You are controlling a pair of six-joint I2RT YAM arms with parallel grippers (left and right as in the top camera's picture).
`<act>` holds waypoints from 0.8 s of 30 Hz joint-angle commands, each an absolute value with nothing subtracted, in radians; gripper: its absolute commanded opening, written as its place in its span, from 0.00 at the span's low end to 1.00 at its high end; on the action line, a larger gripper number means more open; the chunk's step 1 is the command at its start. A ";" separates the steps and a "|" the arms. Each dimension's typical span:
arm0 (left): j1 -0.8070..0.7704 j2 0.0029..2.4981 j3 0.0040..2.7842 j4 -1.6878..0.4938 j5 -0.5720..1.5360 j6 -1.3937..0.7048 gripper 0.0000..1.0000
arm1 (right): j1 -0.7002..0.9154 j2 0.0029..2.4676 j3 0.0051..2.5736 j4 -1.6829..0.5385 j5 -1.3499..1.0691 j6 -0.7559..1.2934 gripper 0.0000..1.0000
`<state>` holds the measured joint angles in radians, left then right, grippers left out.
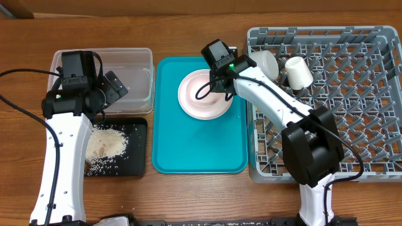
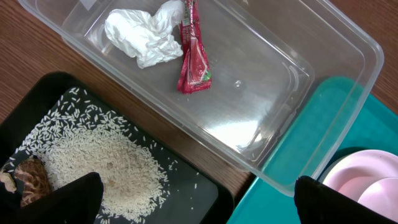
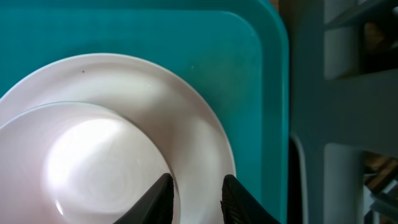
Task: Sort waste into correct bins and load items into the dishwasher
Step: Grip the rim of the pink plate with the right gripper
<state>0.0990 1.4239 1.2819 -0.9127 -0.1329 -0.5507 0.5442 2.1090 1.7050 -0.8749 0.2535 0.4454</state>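
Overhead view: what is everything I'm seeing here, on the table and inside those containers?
clear tub: one, transparent, table's far left
tissue: one, white, crumpled in clear tub
wrapper: one, red, in tub against tissue
black tray: one, black, beside tub, robot's side
rice: one pile, whitish, in black tray
teal tray: one, teal, centre
plate: one, pale pink, on teal tray
bowl: one, whitish, on plate
dish rack: one, grey, right side
cups: two, white, in rack's far-left corner
left fingers: two, black, open above tub and black tray
right fingers: two, black, astride bowl's rim
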 commanded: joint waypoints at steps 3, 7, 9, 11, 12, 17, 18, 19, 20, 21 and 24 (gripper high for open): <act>0.100 1.419 1.296 -0.909 -0.130 -0.565 1.00 | 0.548 2.152 1.701 -0.877 0.214 0.457 0.27; 0.100 1.419 1.296 -0.909 -0.130 -0.565 1.00 | 0.548 2.157 1.701 -0.891 0.196 0.457 0.25; 0.100 1.419 1.296 -0.909 -0.130 -0.565 1.00 | 0.550 2.157 1.701 -0.894 0.196 0.457 0.23; 0.100 1.419 1.296 -0.909 -0.130 -0.565 1.00 | 0.550 2.157 1.701 -0.900 0.196 0.457 0.20; 0.100 1.419 1.296 -0.909 -0.130 -0.565 1.00 | 0.550 2.157 1.701 -0.904 0.195 0.457 0.20; 0.100 1.419 1.296 -0.909 -0.130 -0.565 1.00 | 0.550 2.157 1.701 -0.932 0.178 0.458 0.20; 0.100 1.419 1.296 -0.909 -0.130 -0.565 1.00 | 0.550 2.157 1.701 -0.934 0.178 0.458 0.20; 0.100 1.419 1.296 -0.909 -0.130 -0.565 1.00 | 0.550 2.157 1.701 -0.936 0.177 0.458 0.20; 0.100 1.419 1.296 -0.909 -0.130 -0.565 1.00 | 0.550 2.157 1.701 -0.937 0.178 0.458 0.20; 0.100 1.419 1.296 -0.909 -0.130 -0.565 1.00 | 0.550 2.157 1.701 -0.937 0.178 0.458 0.20; 0.100 1.419 1.296 -0.909 -0.130 -0.565 1.00 | 0.550 2.157 1.701 -0.939 0.176 0.458 0.20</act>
